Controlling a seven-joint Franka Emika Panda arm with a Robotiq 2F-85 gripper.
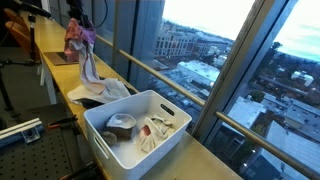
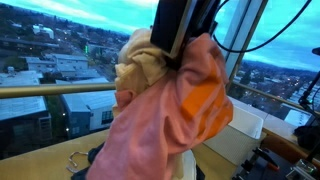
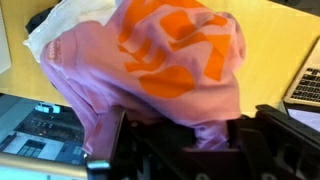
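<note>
My gripper (image 3: pixel 186 128) is shut on a pink garment with an orange print (image 3: pixel 170 50), pinching a fold of it between the fingers. The garment hangs from the gripper (image 2: pixel 184 42) above the wooden counter, together with a cream cloth (image 2: pixel 137 62) bunched against it. In an exterior view the gripper (image 1: pixel 74 20) and hanging pink garment (image 1: pixel 77 38) are just beyond the white bin. I cannot tell whether the cream cloth is also in the jaws.
A white plastic bin (image 1: pixel 100 122) holding several clothes stands on the counter (image 1: pixel 60 75) near the camera; it also shows in an exterior view (image 2: pixel 246 132). A white cloth (image 1: pixel 100 85) lies between bin and gripper. Window glass and a railing (image 1: pixel 160 70) run alongside.
</note>
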